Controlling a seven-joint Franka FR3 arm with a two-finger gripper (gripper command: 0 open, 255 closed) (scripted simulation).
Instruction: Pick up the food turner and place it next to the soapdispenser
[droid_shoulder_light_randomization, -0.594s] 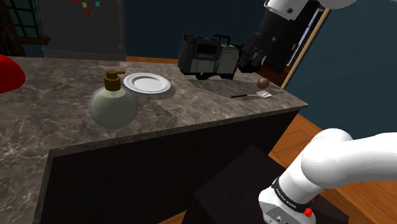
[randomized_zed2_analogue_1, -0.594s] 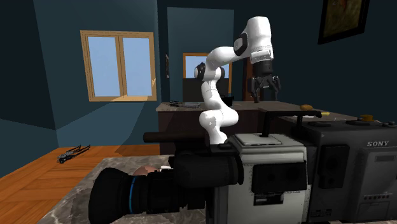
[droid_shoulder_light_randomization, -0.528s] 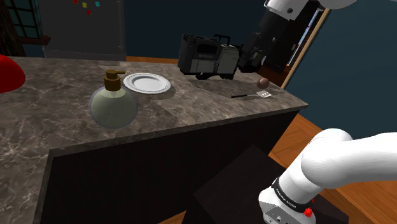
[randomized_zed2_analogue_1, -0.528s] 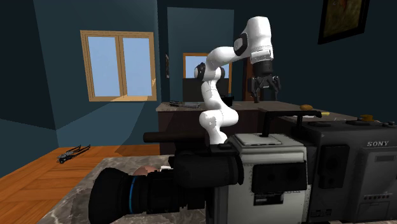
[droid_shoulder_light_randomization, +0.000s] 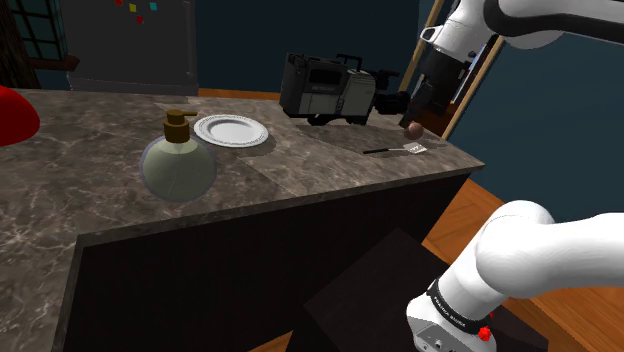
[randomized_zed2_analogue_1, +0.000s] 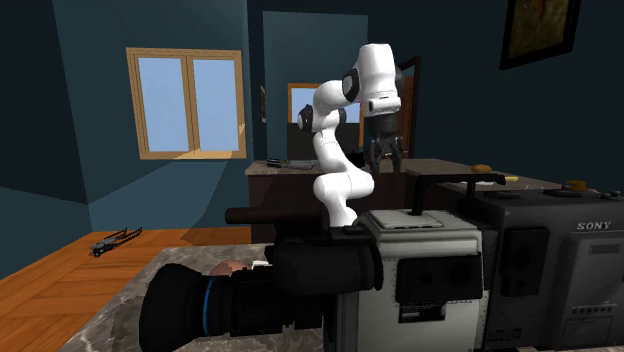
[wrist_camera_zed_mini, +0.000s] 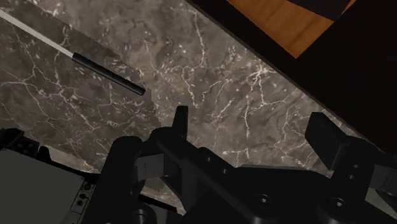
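While the jaws hang apart with nothing between them over bare worktop (wrist_camera_zed_mini: 242, 83), the turner (droid_shoulder_light_randomization: 396, 150) is seen lying flat near the worktop's corner at the shoulder view's right. It is found just beside a small brown round object (droid_shoulder_light_randomization: 412, 131) and in front of the camcorder (droid_shoulder_light_randomization: 330, 88). In the wrist view its black handle is noted clear of the jaws. The soap dispenser (droid_shoulder_light_randomization: 178, 155) is set well apart, toward the shoulder view's left, with a white plate (droid_shoulder_light_randomization: 231, 131) just behind it.
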